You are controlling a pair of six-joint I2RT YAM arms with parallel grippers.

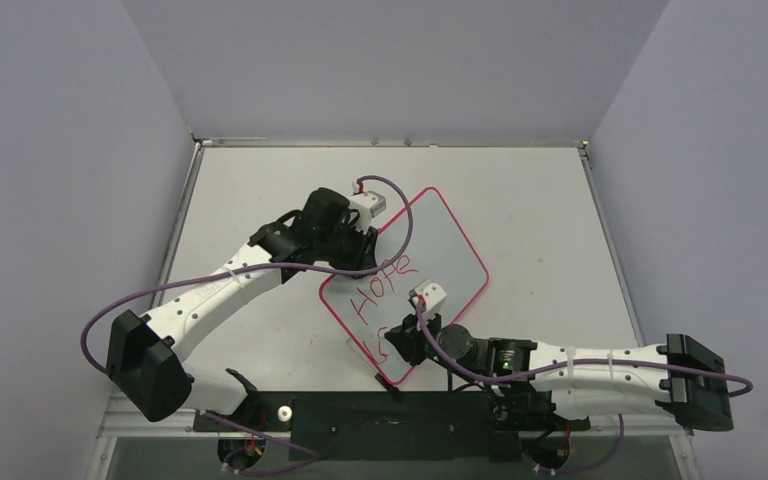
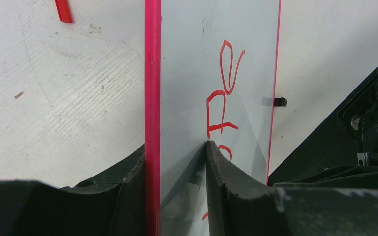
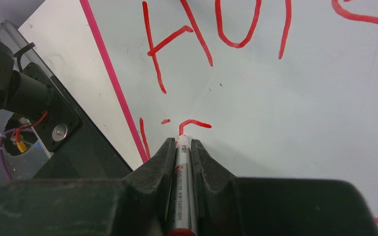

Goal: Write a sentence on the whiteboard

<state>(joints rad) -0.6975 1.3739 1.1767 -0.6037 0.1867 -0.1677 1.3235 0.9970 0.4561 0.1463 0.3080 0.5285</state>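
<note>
The whiteboard [image 1: 438, 245] lies askew on the desk [image 1: 550, 220], its lowest corner close to the middle of the near edge. The left pincer [image 2: 176, 153] is clamped on the board's left rim. The right pincer [image 3: 183, 143] grips a red marker [image 3: 181, 191], whose tip touches the board below the sentence [image 3: 199, 34], which begins "HOPE".

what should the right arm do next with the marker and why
Probably carry the stroke on, to finish the letter on the second line. The right gripper is shut on the marker, whose tip sits at the end of a short unfinished stroke beneath HOPE in the sentence. Bare whiteboard lies beyond it, and the left gripper clamps the board's rim.
</note>
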